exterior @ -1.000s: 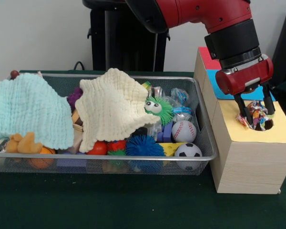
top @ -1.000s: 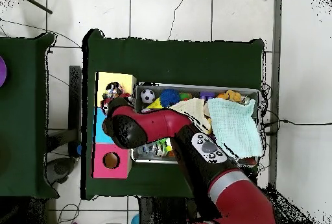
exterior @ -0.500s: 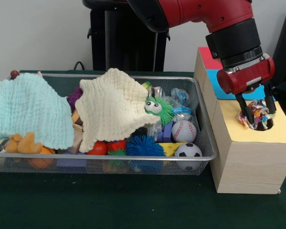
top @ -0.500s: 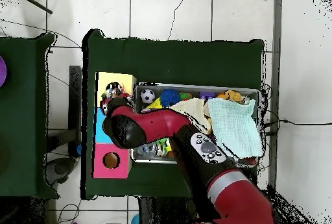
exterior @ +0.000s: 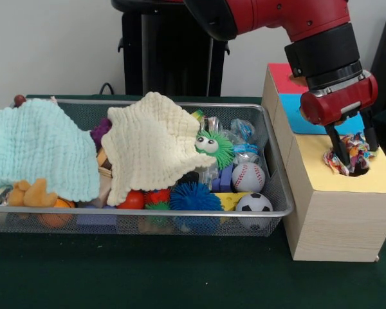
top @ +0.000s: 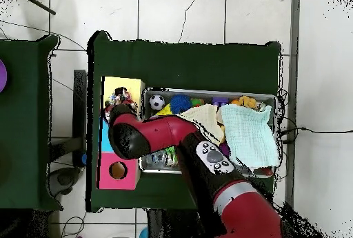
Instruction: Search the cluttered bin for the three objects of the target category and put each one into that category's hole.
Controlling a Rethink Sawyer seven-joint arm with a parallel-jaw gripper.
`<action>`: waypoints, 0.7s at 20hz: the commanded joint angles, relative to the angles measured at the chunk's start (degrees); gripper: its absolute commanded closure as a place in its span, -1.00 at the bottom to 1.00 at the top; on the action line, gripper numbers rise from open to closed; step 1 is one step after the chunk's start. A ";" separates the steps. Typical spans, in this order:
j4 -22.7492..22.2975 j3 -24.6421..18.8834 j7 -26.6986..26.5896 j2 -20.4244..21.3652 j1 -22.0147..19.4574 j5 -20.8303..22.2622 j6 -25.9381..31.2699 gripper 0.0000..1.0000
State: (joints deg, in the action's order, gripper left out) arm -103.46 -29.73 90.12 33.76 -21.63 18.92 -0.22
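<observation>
The claw [exterior: 352,149] stands over the yellow section of the sorting box [exterior: 338,212], at 3 o'clock from the wire bin [exterior: 278,187] in the front view. Its two dark fingers [exterior: 338,149] are spread, one at each side of a crinkled multicoloured bundle [exterior: 351,154]. The bundle sits in the mouth of the yellow hole [exterior: 357,168], about half of it above the rim. Whether the fingers press on it or merely flank it cannot be judged; the spread suggests a release.

Governing relation: the bundle lies directly below the claw, at 6 o'clock, on the hole's vertical axis. A straight lift should clear it; any sideways drift could drag it off the rim.

Count in the bin, front view:
- Cloths: two, one pale green cloth [exterior: 42,151] and one cream cloth [exterior: 154,147], both covering other items.
- Balls: several, including one baseball [exterior: 248,177], one small football [exterior: 253,205], one blue spiky ball [exterior: 194,197].
- One green fuzzy toy with eyes [exterior: 213,147].

Box sections: three (yellow, blue, pink). In the overhead view the pink section's hole [top: 118,170] is unobstructed.
</observation>
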 commanded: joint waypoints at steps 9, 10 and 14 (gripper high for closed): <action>1.76 3.27 5.16 2.46 2.90 -1.60 10.74 -1.00; 1.76 3.55 5.05 3.02 2.99 -1.61 11.16 -1.00; 1.21 5.04 4.47 3.92 3.25 -0.35 11.24 -1.00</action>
State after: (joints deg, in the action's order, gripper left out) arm -103.35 -27.93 90.12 36.46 -18.99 18.86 2.31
